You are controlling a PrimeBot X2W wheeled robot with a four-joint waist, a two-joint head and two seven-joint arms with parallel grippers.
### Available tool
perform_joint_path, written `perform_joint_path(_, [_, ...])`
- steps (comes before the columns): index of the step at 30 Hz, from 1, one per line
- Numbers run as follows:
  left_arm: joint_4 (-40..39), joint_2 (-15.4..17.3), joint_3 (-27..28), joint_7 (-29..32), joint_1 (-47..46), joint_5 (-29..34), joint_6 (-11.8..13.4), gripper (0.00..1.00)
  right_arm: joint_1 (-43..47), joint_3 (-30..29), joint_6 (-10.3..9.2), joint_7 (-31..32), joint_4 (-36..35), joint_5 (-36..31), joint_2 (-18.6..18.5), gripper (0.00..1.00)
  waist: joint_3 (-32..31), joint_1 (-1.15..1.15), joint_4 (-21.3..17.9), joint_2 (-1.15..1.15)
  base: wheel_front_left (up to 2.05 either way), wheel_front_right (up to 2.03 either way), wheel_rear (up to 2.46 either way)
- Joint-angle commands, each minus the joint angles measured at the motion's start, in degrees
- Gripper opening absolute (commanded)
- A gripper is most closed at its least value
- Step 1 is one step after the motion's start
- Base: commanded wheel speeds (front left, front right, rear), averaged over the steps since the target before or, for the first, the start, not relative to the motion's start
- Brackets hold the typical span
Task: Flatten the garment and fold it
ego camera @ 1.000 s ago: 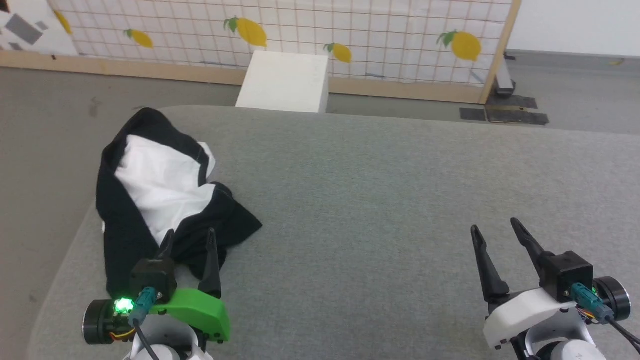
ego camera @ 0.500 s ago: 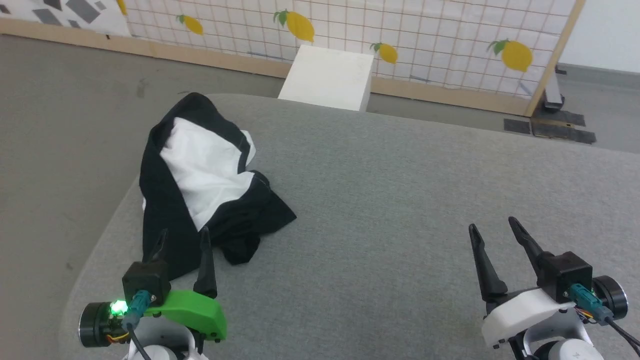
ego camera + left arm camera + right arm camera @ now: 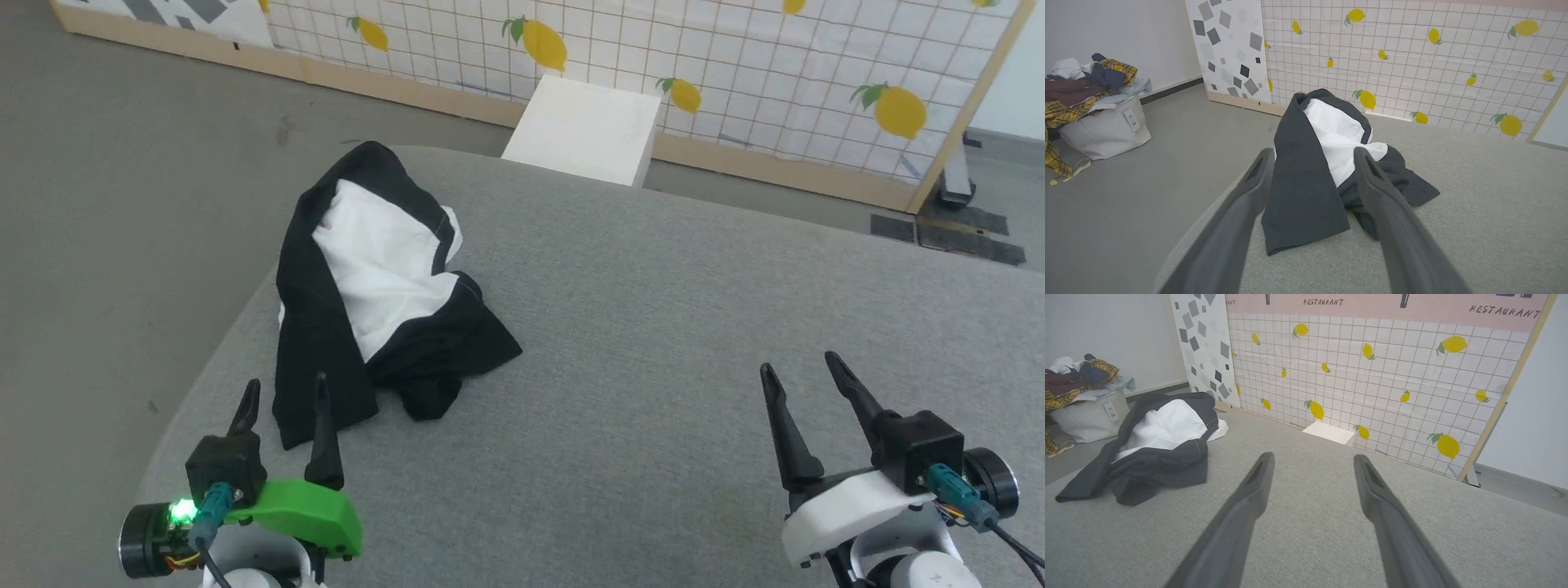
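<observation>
My left claw point(image 3: 286, 382), the one on the green mount, sits nearest at my lower left with its two long dark fingers spread wide and nothing gripped. My right claw point(image 3: 798, 363), on the white mount at my lower right, is spread just as wide and holds nothing. It is over bare surface, well apart from the cloth.

Both are above the grey fabric-covered table point(image 3: 653, 327), whose left corner is rounded.

Just ahead of my left claw point(image 3: 1313, 150) lies the soft two-tone garment point(image 3: 384, 269), a crumpled heap on the table's left side, near the edge. Its near black hem point(image 3: 1298, 183) falls between my left fingers as seen along the wrist. I cannot tell whether the tips touch it. A long black strip runs away from me up its left side. The white body panel is bunched in the middle, and more black cloth is rumpled out to the right. From my right claw point(image 3: 1313, 455) the garment point(image 3: 1163, 428) lies off to the left.

Beyond the table's far edge a rigid white box point(image 3: 584, 131) stands on the grey floor point(image 3: 122, 163). Behind it is a wood-framed panel of white tiles printed with yellow lemons point(image 3: 735, 65). Far off to the left a white bag heaped with mixed clothes point(image 3: 1098, 122) sits by the wall.
</observation>
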Motion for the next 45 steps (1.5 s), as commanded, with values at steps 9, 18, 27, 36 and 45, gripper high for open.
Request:
perform_joint_path(9, [1.1, 0.5, 0.5, -1.6, 0.8, -1.4, 0.7, 1.00, -1.0, 0.3, -0.06, -1.2, 0.5, 0.8, 0.1, 1.00, 0.0, 0.00, 2.7, 0.00, 0.00, 0.00, 0.00])
perform_joint_path(18, [1.7, 0.4, 0.0, -2.6, 1.0, -2.0, 1.4, 1.00, -1.3, 0.5, -0.06, -2.0, 0.8, 1.1, 0.1, 1.00, 0.2, 0.00, 5.0, 0.00, 0.00, 0.00, 0.00])
perform_joint_path(27, [2.9, 0.8, 0.3, -3.7, 0.7, -2.9, 1.3, 1.00, -1.6, 0.5, -0.07, -2.8, 1.2, 1.4, 0.1, 1.00, 0.4, 0.00, 7.2, 0.00, 0.00, 0.00, 0.00])
perform_joint_path(36, [4.3, 1.0, 0.6, -4.8, 0.3, -3.7, 1.1, 1.00, -1.9, 0.6, -0.08, -3.7, 1.7, 1.9, 0.1, 1.00, 0.6, 0.00, 9.4, 0.00, 0.00, 0.00, 0.00])
perform_joint_path(45, [5.2, 1.2, 0.5, -5.8, -0.2, -4.3, 1.0, 1.00, -2.6, 0.7, -0.08, -4.6, 2.1, 2.2, 0.2, 1.00, 1.2, 0.00, 11.4, 0.00, 0.00, 0.00, 0.00])
